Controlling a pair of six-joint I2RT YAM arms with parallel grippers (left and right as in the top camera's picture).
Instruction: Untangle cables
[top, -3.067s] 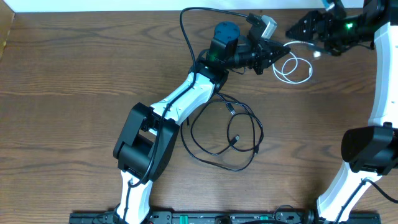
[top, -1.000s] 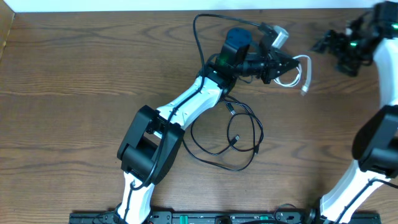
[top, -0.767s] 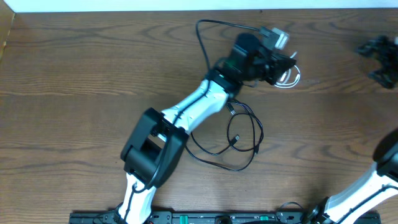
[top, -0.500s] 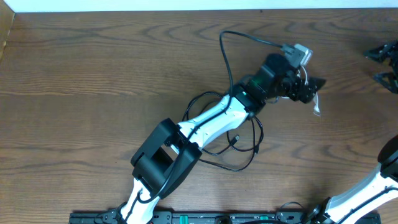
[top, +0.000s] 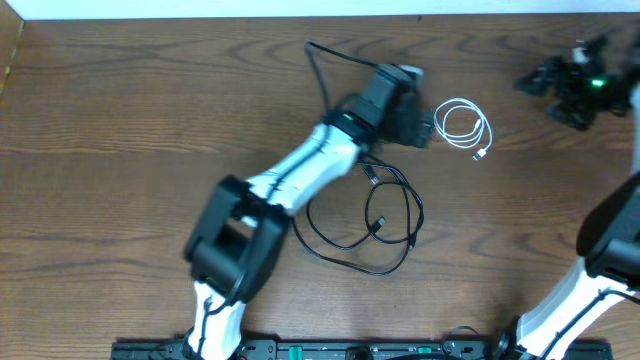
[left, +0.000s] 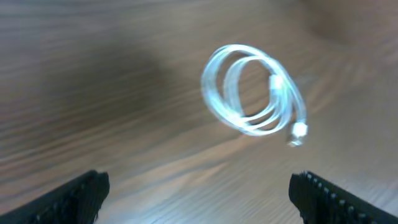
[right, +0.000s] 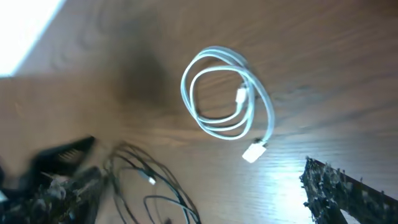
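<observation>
The white cable (top: 466, 125) lies by itself on the wood as a small coil, its plug (top: 481, 154) at the lower right. It also shows in the left wrist view as a blurred white cable (left: 252, 90), and in the right wrist view as a white cable (right: 224, 93). My left gripper (top: 422, 124) stands open just left of the coil, not touching it; its fingers (left: 74, 196) are wide apart with nothing between them. The black cable (top: 372, 215) sprawls in loose loops below the left arm, apart from the white one. My right gripper (top: 530, 84) is open at the far right, empty.
The left arm (top: 300, 175) stretches diagonally across the table's middle, over part of the black cable. Its own thick black wire (top: 325, 65) arcs behind the wrist. The table's back edge (top: 300, 17) runs close behind both grippers. The black cable (right: 149, 186) lies at lower left in the right wrist view.
The left gripper opened and let go of the white cable, then drew back to the left. The cable now lies coiled on the table. The right gripper has come back in from the edge.
</observation>
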